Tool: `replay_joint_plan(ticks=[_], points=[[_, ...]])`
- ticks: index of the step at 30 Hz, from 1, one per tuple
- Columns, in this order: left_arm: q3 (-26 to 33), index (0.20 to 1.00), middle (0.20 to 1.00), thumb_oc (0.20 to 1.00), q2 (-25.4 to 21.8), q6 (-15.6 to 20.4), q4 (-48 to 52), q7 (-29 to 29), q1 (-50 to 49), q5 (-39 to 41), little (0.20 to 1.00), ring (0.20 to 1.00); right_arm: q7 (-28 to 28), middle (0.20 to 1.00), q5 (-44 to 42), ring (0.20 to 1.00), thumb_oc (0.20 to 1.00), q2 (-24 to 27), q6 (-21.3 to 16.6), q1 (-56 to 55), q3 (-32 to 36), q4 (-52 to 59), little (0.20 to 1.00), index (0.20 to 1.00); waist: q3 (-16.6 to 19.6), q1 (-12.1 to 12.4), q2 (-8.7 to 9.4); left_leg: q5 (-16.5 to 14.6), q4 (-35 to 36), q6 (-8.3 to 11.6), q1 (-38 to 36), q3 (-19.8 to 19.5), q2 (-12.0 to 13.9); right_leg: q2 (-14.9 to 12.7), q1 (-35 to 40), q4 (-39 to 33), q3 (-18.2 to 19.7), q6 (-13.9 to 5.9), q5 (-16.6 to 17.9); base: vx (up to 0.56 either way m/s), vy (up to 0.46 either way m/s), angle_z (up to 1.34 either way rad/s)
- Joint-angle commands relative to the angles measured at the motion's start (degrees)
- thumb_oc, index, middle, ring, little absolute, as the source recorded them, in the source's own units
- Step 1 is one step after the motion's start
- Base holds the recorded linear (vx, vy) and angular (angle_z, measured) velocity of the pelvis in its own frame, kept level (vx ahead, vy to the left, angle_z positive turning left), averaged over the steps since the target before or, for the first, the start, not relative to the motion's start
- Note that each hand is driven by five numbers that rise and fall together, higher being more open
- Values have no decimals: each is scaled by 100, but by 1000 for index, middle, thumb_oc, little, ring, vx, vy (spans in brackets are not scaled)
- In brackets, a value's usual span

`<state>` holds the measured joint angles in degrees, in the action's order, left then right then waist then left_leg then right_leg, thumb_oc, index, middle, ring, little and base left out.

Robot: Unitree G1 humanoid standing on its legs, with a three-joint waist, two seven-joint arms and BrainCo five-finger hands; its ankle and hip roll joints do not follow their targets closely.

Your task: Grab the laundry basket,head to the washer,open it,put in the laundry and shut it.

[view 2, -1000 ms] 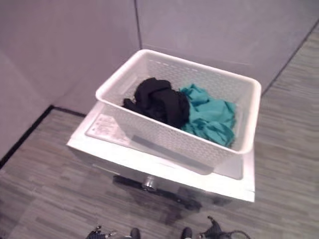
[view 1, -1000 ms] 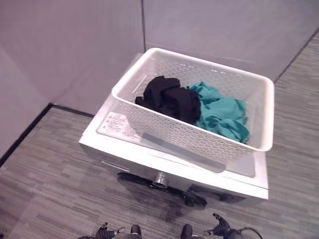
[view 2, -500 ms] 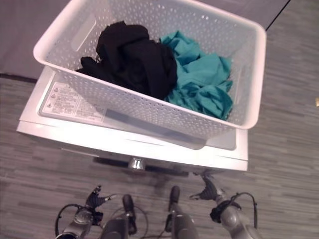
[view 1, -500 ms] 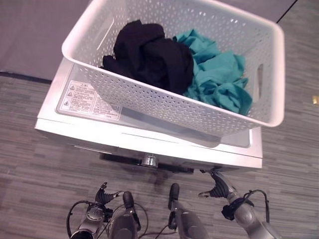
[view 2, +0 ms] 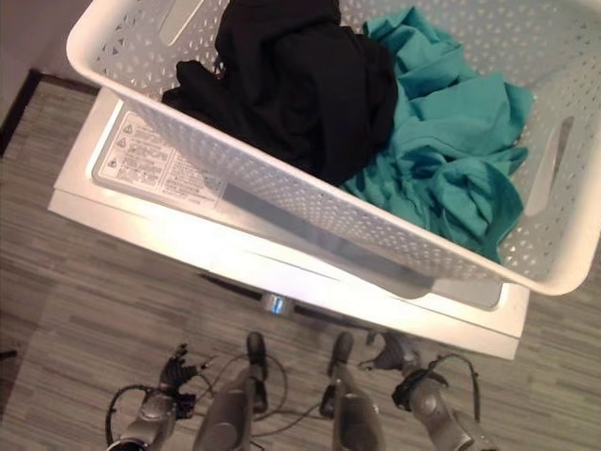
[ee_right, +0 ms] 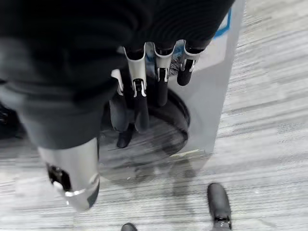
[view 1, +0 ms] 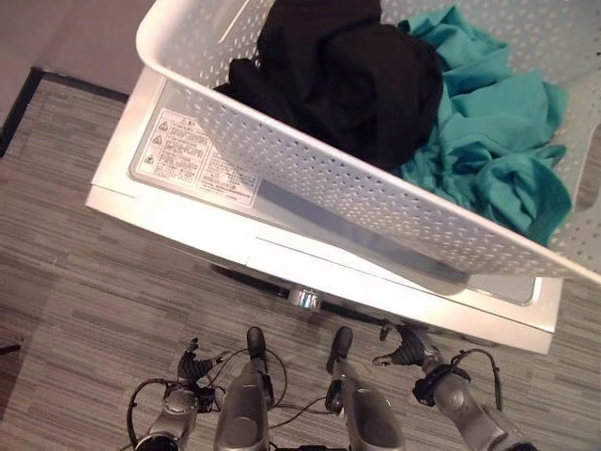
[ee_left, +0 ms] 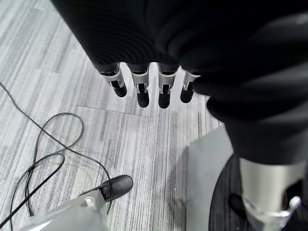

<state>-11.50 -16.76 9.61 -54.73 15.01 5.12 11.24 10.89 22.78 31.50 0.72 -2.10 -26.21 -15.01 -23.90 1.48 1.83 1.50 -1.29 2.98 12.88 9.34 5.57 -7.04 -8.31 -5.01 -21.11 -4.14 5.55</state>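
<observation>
A white perforated laundry basket [view 1: 319, 178] stands on top of the white washer [view 1: 211, 225]. Inside it a black garment [view 1: 347, 75] lies beside a teal garment [view 1: 498, 132]. The washer's dark round door [ee_right: 166, 137] is shut, below a silver knob [view 1: 305, 299]. Both hands hang low in front of the washer and hold nothing. My left hand [view 1: 192, 368] has straight fingers [ee_left: 142, 91] pointing at the floor. My right hand [view 1: 406, 349] is open too, its fingers [ee_right: 137, 89] just in front of the door.
A grey striped floor [view 1: 75, 310] surrounds the washer. A dark baseboard [view 1: 19, 103] marks the wall at the far left. A warning label [view 1: 192, 160] lies on the washer's top beside the basket.
The camera has tilted down and drawn closer, so the basket and washer loom larger. The basket has not moved on the washer. Both hands stay low and open.
</observation>
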Motion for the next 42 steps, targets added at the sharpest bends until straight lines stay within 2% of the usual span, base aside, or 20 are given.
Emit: replay_joint_plan(ticks=[1,4,6,7,8,11,12,14,16,17,18,21,22,23,25,29,30,33,37,42], points=[[-153,1000,1000,1000,182,153,-129,169,130,119,1000,1000,230,1000,-23,1000,1000,-452,-275,1343,-585,-38,1000,1000,121,352,-143,-273,-240,-189,312,-89,-206,-213,-153,401,223,-61,-613,-24,-68,27],[-364,1000,1000,1000,253,128,-202,228,282,63,1000,1000,268,1000,-213,1000,1000,-896,-318,1832,-1133,-549,1000,1000,94,456,-248,-211,-292,-153,366,-251,-218,-180,-112,445,146,24,-739,-18,-107,26],[-706,1000,1000,1000,313,50,-261,212,439,-36,1000,1000,291,1000,-456,1000,1000,-1207,-378,2020,-1447,-1003,1000,1000,138,468,-343,-121,-319,-148,388,-626,-288,4,-37,654,391,162,-1080,-37,-137,39],[-708,1000,1000,1000,310,50,-257,213,447,-37,1000,1000,301,1000,-457,1000,1000,-1213,-388,2033,-1444,-1019,1000,1000,123,452,-348,-3,-327,-188,462,-607,-303,-19,-99,668,317,190,-997,-70,-72,51],[-867,1000,1000,1000,295,37,-137,191,442,-84,1000,1000,293,1000,-556,1000,1000,-1276,-401,2066,-1482,-1096,1000,1000,148,397,-406,47,-333,-222,458,-792,-368,172,-104,861,698,250,-1174,-67,-24,58],[-867,1000,1000,1000,294,35,-134,191,439,-84,1000,1000,295,1000,-557,1000,1000,-1279,-404,2067,-1483,-1100,1000,1000,152,391,-405,48,-334,-221,463,-798,-370,168,-114,878,693,251,-1186,-33,-107,76],[-1117,1000,1000,1000,334,47,21,200,422,-52,1000,1000,320,1000,-1012,1000,1000,-1512,-461,2212,-1701,-1444,1000,1000,214,513,-539,528,-238,-34,622,-1358,-508,675,83,1019,927,598,-1616,-137,-339,52],[-1116,1000,1000,1000,356,54,108,207,446,-7,1000,1000,346,1000,-1127,1000,1000,-1503,-491,2191,-1673,-1476,1000,1000,203,489,-554,584,-201,21,632,-1318,-501,701,126,982,810,621,-1623,-122,-213,114],[-1152,1000,1000,1000,429,56,138,195,528,26,1000,1000,401,1000,-1285,1000,1000,-1447,-460,2227,-1615,-1571,1000,1000,104,398,-529,434,-581,-4,736,-827,-424,580,137,961,583,656,-1551,-183,-61,175],[-1148,1000,1000,1000,441,43,213,115,524,-25,1000,1000,395,1000,-1355,1000,1000,-1316,-435,2143,-1517,-1553,1000,1000,124,208,-334,-327,-1421,-82,577,7,53,283,157,957,374,605,-1488,-190,-65,121],[-1148,1000,1000,1000,416,68,316,71,491,-40,1000,1000,376,1000,-1376,1000,1000,-1266,-424,2109,-1490,-1545,1000,1000,141,174,-267,-538,-1720,-114,505,22,196,186,150,935,316,600,-1424,-135,-37,116],[-1065,1000,1000,1000,411,109,354,43,330,-7,1000,1000,275,1000,-1484,1000,1000,-1131,-475,1940,-1400,-1507,1000,1000,233,201,-183,-828,-2836,-107,269,-783,436,103,210,861,318,571,-1270,-10,64,80],[-1062,1000,1000,1000,397,111,384,36,239,-35,1000,1000,219,1000,-1514,1000,1000,-1105,-486,1843,-1376,-1498,1000,1000,290,197,-206,-904,-2936,-103,41,-948,532,114,258,876,326,550,-1253,83,194,55],[-1050,1000,1000,1000,410,102,341,10,151,-62,1000,1000,149,1000,-1512,1000,1000,-1072,-490,1756,-1334,-1504,1000,1000,399,169,-265,-939,-2503,-63,-413,-1011,576,130,291,915,337,490,-1249,96,364,24],[-1120,1000,1000,1000,471,-29,127,-99,70,-289,1000,1000,66,1000,-1559,1000,1000,-1081,-458,1470,-1089,-1520,1000,1000,723,23,-382,-1216,-1228,74,-1144,-706,537,-48,205,1000,279,281,-1085,-10,483,1],[-1097,1000,1000,1000,327,-22,328,-245,-62,-372,1000,1000,62,1000,-1390,1000,1000,-1029,-368,1268,-802,-1357,1000,1000,761,33,-379,-1704,-1052,-223,-1375,-486,104,-483,31,1183,374,-54,-644,-128,410,12],[-1099,1000,1000,1000,324,-23,330,-246,-64,-370,1000,1000,61,1000,-1388,1000,1000,-1029,-365,1264,-799,-1352,1000,1000,761,41,-376,-1710,-1059,-230,-1374,-479,99,-489,26,1187,382,-60,-640,-169,284,-31],[-881,1000,1000,1000,256,-58,457,-278,-187,-312,1000,1000,163,1000,-1161,1000,1000,-923,-168,453,-22,-1048,1000,1000,779,-135,-238,-1736,-839,-571,-1460,-241,-432,-891,-205,1056,603,-326,-78,-177,394,-41],[-753,1000,1000,1000,159,-9,751,-377,-369,-311,1000,1000,353,1000,-1040,1000,1000,-806,-158,-24,703,-870,1000,1000,844,-279,-249,-1687,-571,-751,-1562,-146,-699,-1104,-279,832,694,-500,225,-95,241,-40],[-582,1000,1000,1000,73,-29,844,-445,-534,-132,1000,1000,705,1000,-1182,1000,1000,-796,-101,-7,1296,-1024,1000,1000,821,-218,-400,-1738,-547,-831,-1607,-61,-670,-1114,-146,1083,445,-524,-113,-31,69,-23]])
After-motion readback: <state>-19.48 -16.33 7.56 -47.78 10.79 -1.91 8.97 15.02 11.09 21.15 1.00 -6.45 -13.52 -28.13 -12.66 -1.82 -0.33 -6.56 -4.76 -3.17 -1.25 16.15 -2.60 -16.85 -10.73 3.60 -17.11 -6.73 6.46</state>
